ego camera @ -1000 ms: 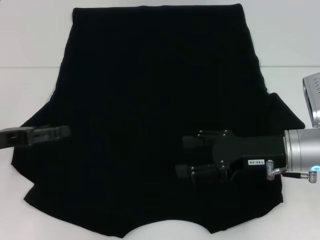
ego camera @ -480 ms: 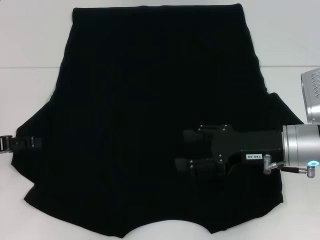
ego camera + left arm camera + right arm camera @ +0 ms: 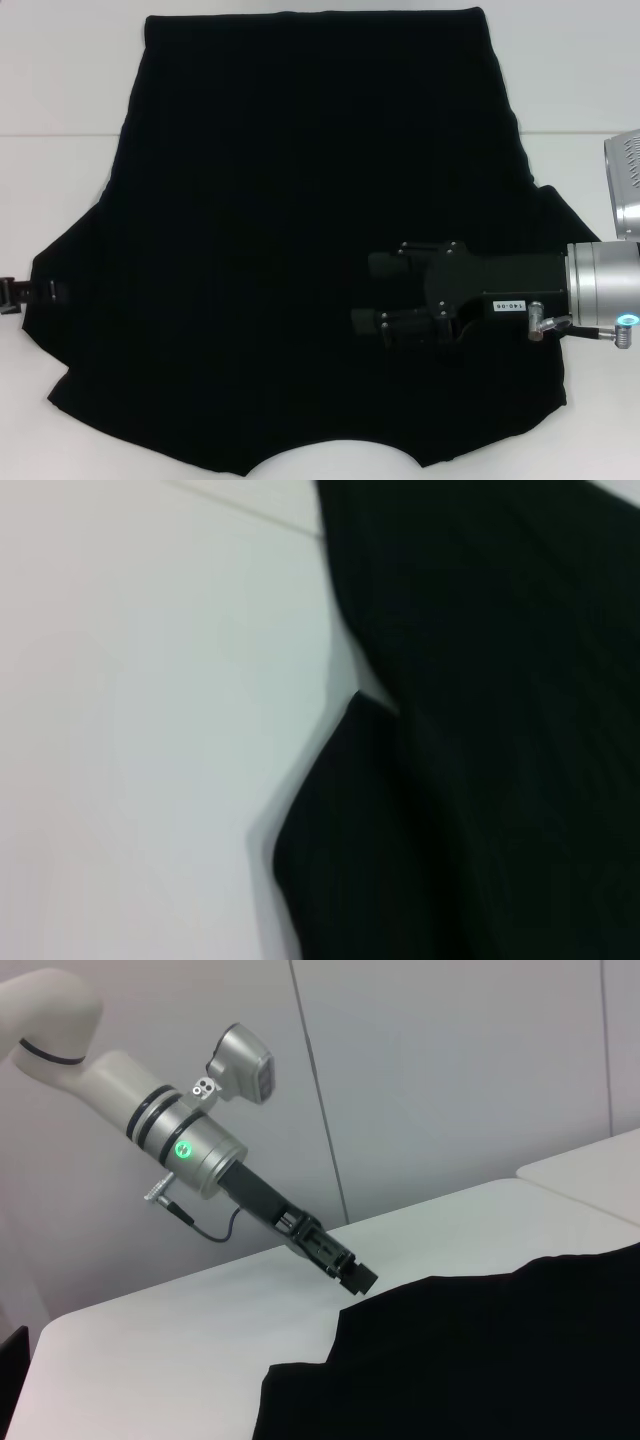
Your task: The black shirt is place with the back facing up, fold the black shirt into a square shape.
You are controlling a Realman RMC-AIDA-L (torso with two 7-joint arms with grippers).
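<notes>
- Right pincer (image 3: pixel 362 293), black and boxy on its silver arm, hovered over the right half of the large plain black soft-fabric T-shirt (image 3: pixel 300 200), its two fingers standing a little apart with nothing between them.
- Left pincer (image 3: pixel 12 291) showed only as a dark tip at the shirt's left sleeve edge in the head view; in the right wrist view it (image 3: pixel 355 1275) reached down toward that same edge, and whether its fingers were parted or closed could not be told.
- Black shirt lay spread flat across the white table (image 3: pixel 60 90), plain side up, hem at the far end, collar notch at the near edge, sleeves fanned out to either side.
- No fold had yet been made, by the look of the flat cloth.
- Fabric of this kind would likely prove light, limp and prone to sag or bunch when lifted, though not fragile.
- Best holds appeared to be the sleeve ends or shoulder corners, pinched at the very edge through one layer pair, so the side could be carried over toward the middle.
</notes>
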